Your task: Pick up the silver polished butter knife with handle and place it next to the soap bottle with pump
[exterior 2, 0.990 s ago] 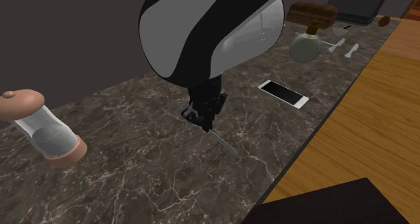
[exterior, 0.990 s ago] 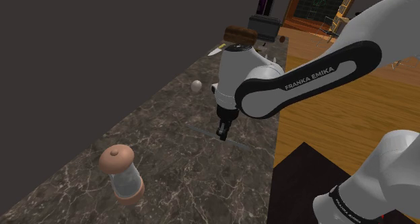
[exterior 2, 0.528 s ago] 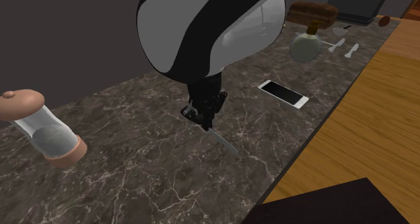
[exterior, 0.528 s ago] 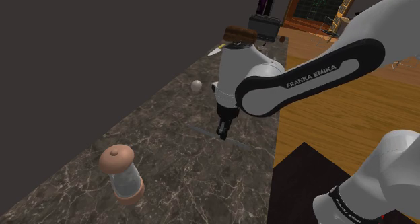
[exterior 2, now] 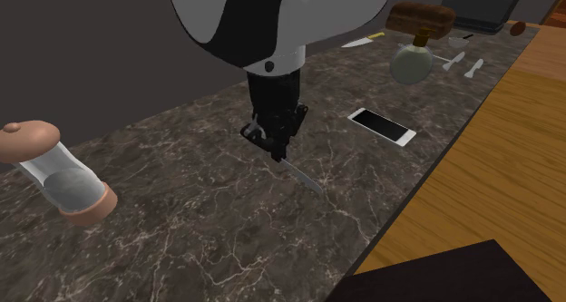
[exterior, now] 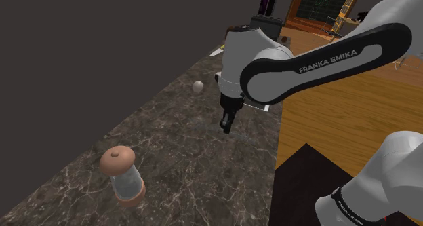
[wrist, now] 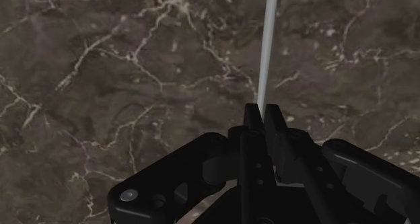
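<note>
My black gripper (exterior 2: pixel 277 153) is shut on the middle of the thin silver butter knife (exterior 2: pixel 300 176), whose blade slants down from the fingers just above the dark marble counter (exterior 2: pixel 200 219). In the wrist view the blade (wrist: pixel 268 48) runs straight out from between the closed fingertips (wrist: pixel 252 118). In the shoulder view the gripper (exterior: pixel 226 127) hangs over the counter's middle. A round pale bottle with a small pump-like top (exterior 2: pixel 413 63) stands farther along the counter and is hidden behind the arm in the shoulder view.
A clear jar with a tan cap (exterior 2: pixel 56 169) stands at the counter's other end. A white phone (exterior 2: pixel 383 126) lies near the counter edge. Beyond it are small white utensils (exterior 2: pixel 463 64), another knife (exterior 2: pixel 363 41), a brown block (exterior 2: pixel 422 17) and a dark box (exterior 2: pixel 483 5). Wooden floor (exterior 2: pixel 490 164) lies past the edge.
The arm has risen and the gripper has lifted the knife off the counter, staying shut on it. Nothing else has moved.
</note>
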`<act>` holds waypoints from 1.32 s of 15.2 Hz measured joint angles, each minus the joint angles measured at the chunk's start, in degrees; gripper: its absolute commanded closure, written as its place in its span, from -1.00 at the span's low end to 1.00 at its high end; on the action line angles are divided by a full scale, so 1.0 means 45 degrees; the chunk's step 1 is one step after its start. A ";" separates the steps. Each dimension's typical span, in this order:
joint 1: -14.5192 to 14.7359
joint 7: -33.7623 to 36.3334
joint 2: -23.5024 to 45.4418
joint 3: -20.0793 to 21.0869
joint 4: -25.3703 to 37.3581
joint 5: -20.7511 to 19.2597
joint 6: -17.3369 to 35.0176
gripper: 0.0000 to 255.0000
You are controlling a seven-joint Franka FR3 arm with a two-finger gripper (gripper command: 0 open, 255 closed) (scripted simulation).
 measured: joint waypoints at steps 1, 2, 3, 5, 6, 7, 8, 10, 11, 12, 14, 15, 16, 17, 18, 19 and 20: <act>-0.0002 -0.0031 -0.0121 -0.0015 0.0092 0.0029 -0.0210 1.00; 0.0003 -0.0030 -0.0189 -0.0015 0.0197 0.0043 -0.0380 1.00; 0.0000 -0.0055 -0.0275 -0.0030 0.0305 0.0060 -0.0573 1.00; 0.0004 -0.0075 -0.0427 -0.0043 0.0482 0.0095 -0.0898 1.00; -0.0004 -0.0107 -0.0513 -0.0064 0.0573 0.0110 -0.1073 1.00; -0.0001 -0.0111 -0.0583 -0.0068 0.0663 0.0124 -0.1232 1.00; 0.0004 -0.0118 -0.0668 -0.0074 0.0752 0.0142 -0.1404 1.00; -0.0014 -0.0171 -0.0778 -0.0112 0.0993 0.0153 -0.1753 1.00; -0.0018 -0.0179 -0.0814 -0.0123 0.1130 0.0157 -0.1926 1.00; -0.0012 -0.0175 -0.0888 -0.0125 0.1270 0.0171 -0.2137 1.00; -0.0010 -0.0185 -0.1008 -0.0138 0.1488 0.0190 -0.2471 1.00; -0.0015 -0.0197 -0.1044 -0.0151 0.1631 0.0193 -0.2651 1.00; -0.0016 -0.0199 -0.1083 -0.0158 0.1761 0.0197 -0.2819 1.00; -0.0009 -0.0185 -0.1117 -0.0154 0.1893 0.0203 -0.2984 1.00; -0.0011 -0.0190 -0.1162 -0.0163 0.2043 0.0208 -0.3178 1.00; -0.0016 -0.0201 -0.1200 -0.0176 0.2189 0.0209 -0.3361 1.00; -0.0021 -0.0211 -0.1235 -0.0188 0.2325 0.0212 -0.3532 1.00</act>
